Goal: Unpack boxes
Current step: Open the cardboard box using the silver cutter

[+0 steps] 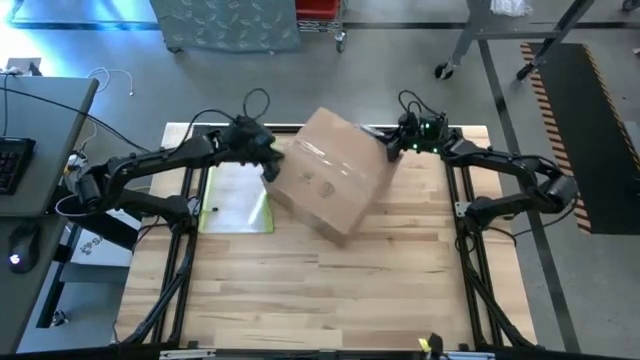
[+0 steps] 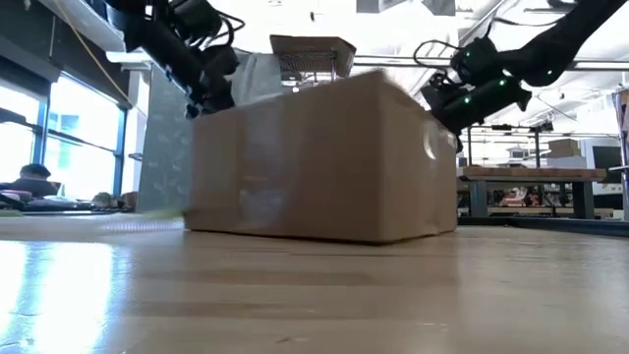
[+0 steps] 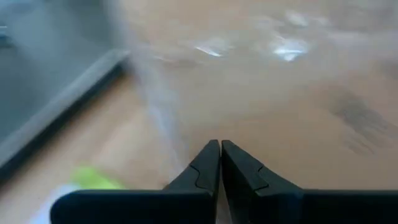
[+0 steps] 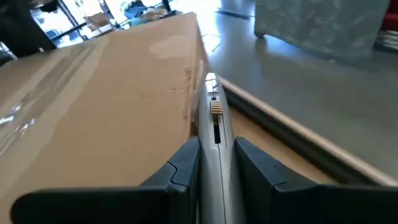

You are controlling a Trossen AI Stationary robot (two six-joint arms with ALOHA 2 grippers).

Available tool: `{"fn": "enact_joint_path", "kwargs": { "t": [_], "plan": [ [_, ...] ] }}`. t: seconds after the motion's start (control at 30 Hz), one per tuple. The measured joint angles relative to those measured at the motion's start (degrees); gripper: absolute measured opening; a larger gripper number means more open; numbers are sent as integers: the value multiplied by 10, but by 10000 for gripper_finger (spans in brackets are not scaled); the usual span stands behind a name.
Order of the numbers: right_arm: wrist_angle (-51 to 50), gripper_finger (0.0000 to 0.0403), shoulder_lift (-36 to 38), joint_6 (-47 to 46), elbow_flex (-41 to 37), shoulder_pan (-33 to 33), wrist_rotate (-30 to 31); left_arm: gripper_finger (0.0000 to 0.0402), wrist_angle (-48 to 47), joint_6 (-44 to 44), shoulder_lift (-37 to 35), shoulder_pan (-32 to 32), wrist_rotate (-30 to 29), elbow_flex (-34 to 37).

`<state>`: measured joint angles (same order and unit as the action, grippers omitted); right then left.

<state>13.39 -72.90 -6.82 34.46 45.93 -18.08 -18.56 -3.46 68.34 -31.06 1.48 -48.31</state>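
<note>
The cardboard carton (image 1: 335, 180) sits toward the far middle of the wooden desk (image 1: 320, 290), turned at an angle to the desk's edges, with both arms at its upper corners.

The right pincer (image 4: 216, 155) is clamped on a slim silver box cutter (image 4: 214, 134), its two dark fingers (image 4: 180, 165) pressing the handle from either side. The cutter's tip lies right against the carton's edge, along the corner where the top face meets the side. In the overhead view this pincer (image 1: 400, 140) is at the carton's far right corner, green lights glowing on the wrist.

The left pincer (image 3: 220, 163) is closed tight, fingertips touching with nothing between them. It points down at the carton's brown surface, which fills most of that wrist view. From above it (image 1: 268, 160) rests at the carton's left edge.

Shiny clear tape (image 1: 325, 160) runs across the carton's top, and small dark printed marks (image 1: 322, 186) show on the face. In the table-level view the carton (image 2: 314, 162) stands flat on the desk, both arms reaching down to its top corners.

Just left of the carton, a flat clear sleeve with a yellow-green edge (image 1: 238, 200) lies on the desk, under the left arm. A grey side desk with a keyboard (image 1: 12, 165) and mouse (image 1: 20, 245) stands well to the left.
</note>
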Motion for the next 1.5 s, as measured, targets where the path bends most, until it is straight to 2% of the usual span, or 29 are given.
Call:
{"fn": "enact_joint_path", "kwargs": {
  "t": [0.2,0.4,0.53,0.7,0.93,1.0,1.07,1.2,1.3,1.4,1.5],
  "plan": [
    [-3,59,87,-1,-2,-29,78,0,22,8,-25,-10,-31,-19],
    [-25,59,191,-9,-3,-58,69,0,65,28,-30,-8,-51,-20],
    [-88,59,270,-40,-2,-87,27,0,64,22,-30,-8,-50,-19],
    [-193,59,343,-124,-2,-128,-8,0,64,22,-30,-7,-48,-19],
    [-336,59,403,-236,-2,-196,-148,0,70,6,-30,-7,-48,-20],
    [-379,59,429,-268,-3,-220,-160,0,95,-1,-26,-7,-43,-20],
    [-407,59,461,-296,-2,-241,-139,0,130,3,-19,-8,-4,-20],
    [-447,59,537,-371,-27,-266,-51,0,233,15,17,5,96,-20],
    [-434,59,596,-445,-74,-276,-11,1,281,21,52,22,105,-24],
    [-393,59,646,-517,-136,-288,4,1,278,43,92,39,99,-53],
    [-319,59,681,-551,-190,-303,24,1,275,74,130,55,98,-89]
  ]
}}
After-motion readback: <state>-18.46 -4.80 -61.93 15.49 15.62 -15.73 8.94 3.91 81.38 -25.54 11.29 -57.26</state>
